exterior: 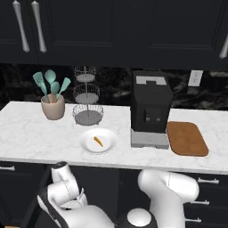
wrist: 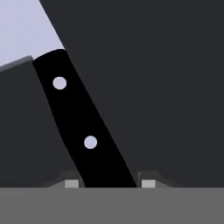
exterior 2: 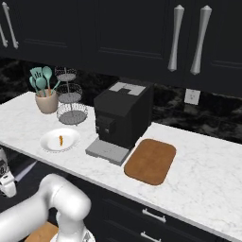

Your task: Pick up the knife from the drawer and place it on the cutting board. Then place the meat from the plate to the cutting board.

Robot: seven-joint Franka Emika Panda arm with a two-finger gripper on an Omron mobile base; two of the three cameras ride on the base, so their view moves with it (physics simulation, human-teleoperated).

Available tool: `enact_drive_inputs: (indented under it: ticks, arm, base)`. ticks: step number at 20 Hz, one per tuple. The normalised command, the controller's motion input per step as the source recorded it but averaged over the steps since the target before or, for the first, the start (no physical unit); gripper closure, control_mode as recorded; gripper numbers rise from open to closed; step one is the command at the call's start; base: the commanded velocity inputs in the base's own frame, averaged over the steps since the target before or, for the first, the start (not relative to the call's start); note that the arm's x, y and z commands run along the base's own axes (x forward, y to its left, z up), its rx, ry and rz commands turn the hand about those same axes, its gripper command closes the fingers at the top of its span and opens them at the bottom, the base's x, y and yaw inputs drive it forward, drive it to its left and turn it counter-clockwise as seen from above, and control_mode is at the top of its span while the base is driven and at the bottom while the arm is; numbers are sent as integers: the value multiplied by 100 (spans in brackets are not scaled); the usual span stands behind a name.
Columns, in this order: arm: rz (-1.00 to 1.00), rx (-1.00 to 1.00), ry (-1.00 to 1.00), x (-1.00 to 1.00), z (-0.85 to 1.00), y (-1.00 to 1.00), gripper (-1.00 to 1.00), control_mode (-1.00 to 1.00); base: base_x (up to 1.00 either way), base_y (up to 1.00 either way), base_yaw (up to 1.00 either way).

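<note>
The knife (wrist: 83, 131) lies on the dark floor of the drawer (wrist: 170, 87), its black handle with two silver rivets slanting up to the pale blade at the upper left. My gripper (wrist: 110, 183) straddles the handle's butt end, one fingertip (wrist: 72, 183) close on each side; whether the pads touch it I cannot tell. The arm bends down below the counter edge at the lower left in the left base view. The brown cutting board (exterior: 187, 139) (exterior 2: 150, 161) lies right of the coffee machine. The meat (exterior: 98, 141) (exterior 2: 61, 140) rests on the white plate (exterior: 87, 142) (exterior 2: 49, 142).
A black coffee machine (exterior: 150, 109) (exterior 2: 123, 118) stands between plate and board. A tiered wire basket (exterior: 87, 111) and a beige pot of teal utensils (exterior: 52, 104) stand behind the plate. Black upper cabinets hang above the white marble counter (exterior: 31, 133).
</note>
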Motion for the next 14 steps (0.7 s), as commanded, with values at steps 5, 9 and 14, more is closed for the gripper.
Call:
enact_drive_inputs:
  ticks: [5,9,14]
  arm:
    - [0,0,24,-99,96,30,100,-100]
    - [0,0,0,-98,100,7,100,-100]
    - [0,0,-33,-21,100,-27,100,-100]
  base:
    - [0,0,0]
    - [0,0,0]
    - [0,0,0]
